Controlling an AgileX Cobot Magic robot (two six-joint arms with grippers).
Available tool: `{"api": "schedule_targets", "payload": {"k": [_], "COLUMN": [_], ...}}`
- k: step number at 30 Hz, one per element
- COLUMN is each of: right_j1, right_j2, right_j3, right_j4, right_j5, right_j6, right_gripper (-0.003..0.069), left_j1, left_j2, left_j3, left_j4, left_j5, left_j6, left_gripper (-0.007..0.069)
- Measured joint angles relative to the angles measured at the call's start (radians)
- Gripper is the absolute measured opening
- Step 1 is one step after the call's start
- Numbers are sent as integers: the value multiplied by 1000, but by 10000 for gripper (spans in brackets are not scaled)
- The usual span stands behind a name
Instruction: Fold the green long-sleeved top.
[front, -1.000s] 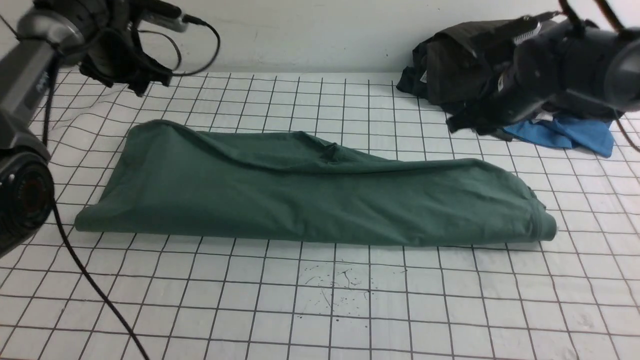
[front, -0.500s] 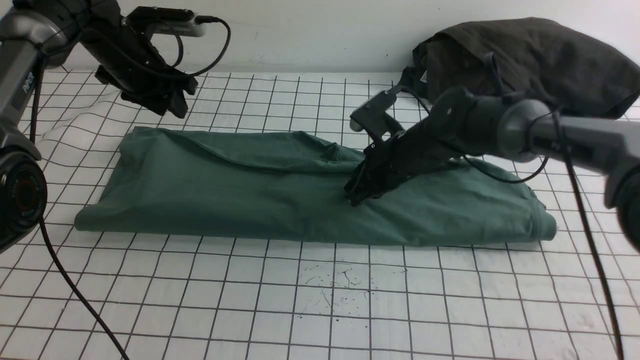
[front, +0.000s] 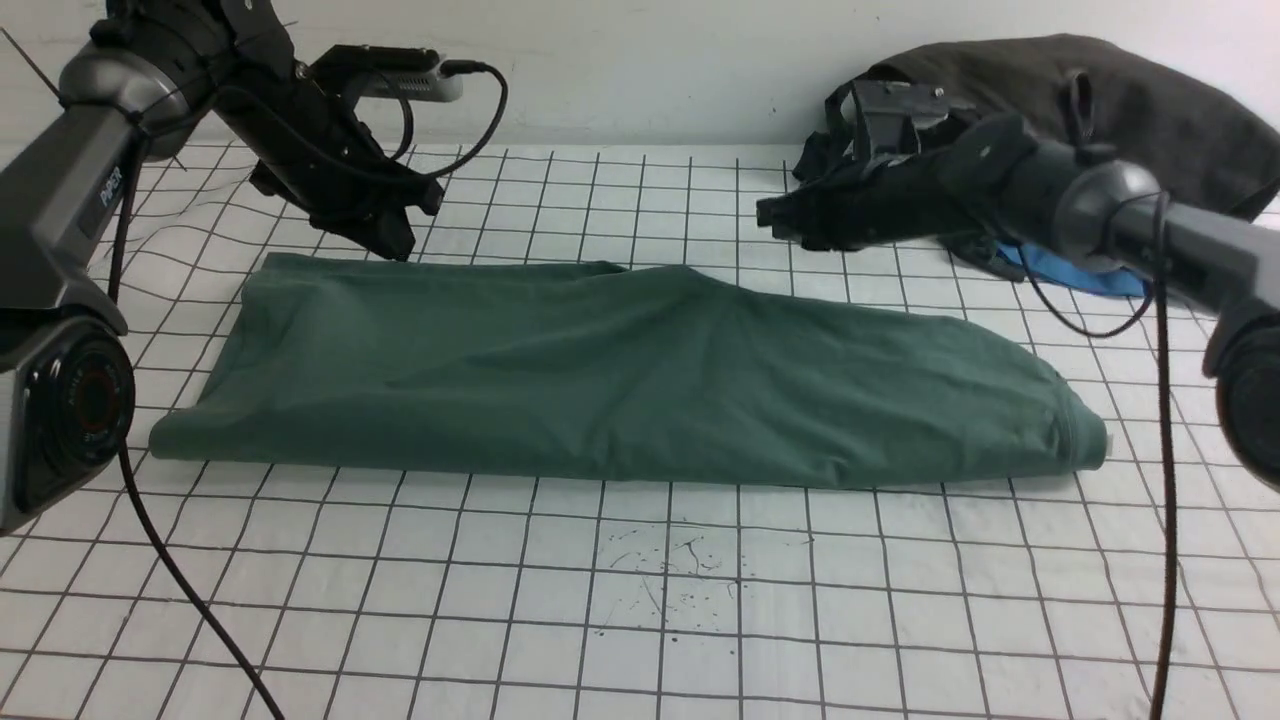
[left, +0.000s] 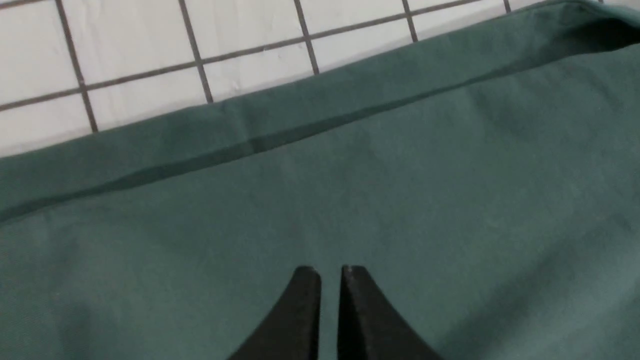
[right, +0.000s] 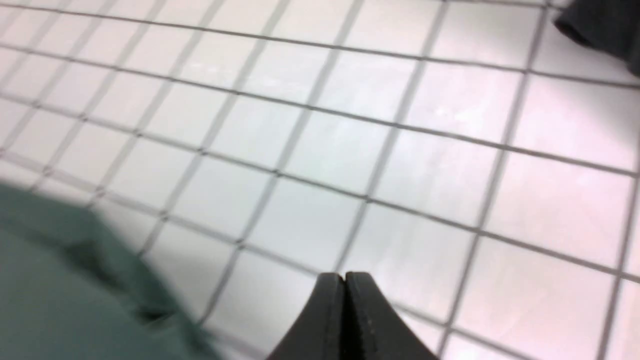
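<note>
green long-sleeved top (front: 620, 380) lying folded on tabletop (front: 640, 620) | left gripper (left: 330, 272) hovering, nearly pressed together, empty | right gripper (right: 345, 277) pressed together, empty | risk: closed grippers dragging, rumpling fold

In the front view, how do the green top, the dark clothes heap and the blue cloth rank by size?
1. green top: largest by far.
2. dark clothes heap: farther back and partly covered, so it may look smaller than it is.
3. blue cloth: only a sliver shows; true size unsure.
</note>
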Motion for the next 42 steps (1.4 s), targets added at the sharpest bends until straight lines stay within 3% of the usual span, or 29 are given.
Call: {"api": "schedule_targets", "payload": {"k": [2, 3, 5, 8, 13, 22, 28, 31, 37, 39, 40, 42], "right_j1": [-7, -12, -17, -17, -27, -70, -125, -173, -277, -289, -294, -294], "right_j2": [-14, -32, -47, -50, -52, -115, -244, -294, -299, -298, -298, -294], "right_j3": [-42, -68, -80, -63, 63, 79, 74, 105, 322, 366, 415, 460], "right_j4": [-39, -85, -142, -248, -457, -763, -735, -657, -645, -645, -645, -639], "right_j5": [134, 298, 472, 569, 586, 594, 599, 598, 598, 598, 598, 582], "right_j6": [5, 8, 9, 48, 152, 354, 427, 447, 503, 508, 516, 538], "right_gripper": [-14, -14, -14, -14, -14, -13, -3, 76, 389, 447, 505, 538], "left_j1": [-1, -1, -1, -1, 13, 92, 98, 91, 70, 69, 68, 68], "left_j2": [5, 5, 2, -2, 2, -54, -242, -403, -771, -859, -980, -1134], "left_j3": [5, 16, 35, 85, 228, 176, 170, 282, 738, 842, 975, 1127], "left_j4": [9, 22, 57, 121, 232, 294, 138, 42, -6, -7, -7, -6], "left_j5": [-1, -1, -1, -2, -8, -8, -9, -7, -7, -8, -40, -130], "left_j6": [2, -1, -7, -12, -4, -13, -13, 1, 80, 93, 105, 112], "left_gripper": [43, 43, 43, 43, 43, 43, 43, 43, 43, 43, 43, 43]}}
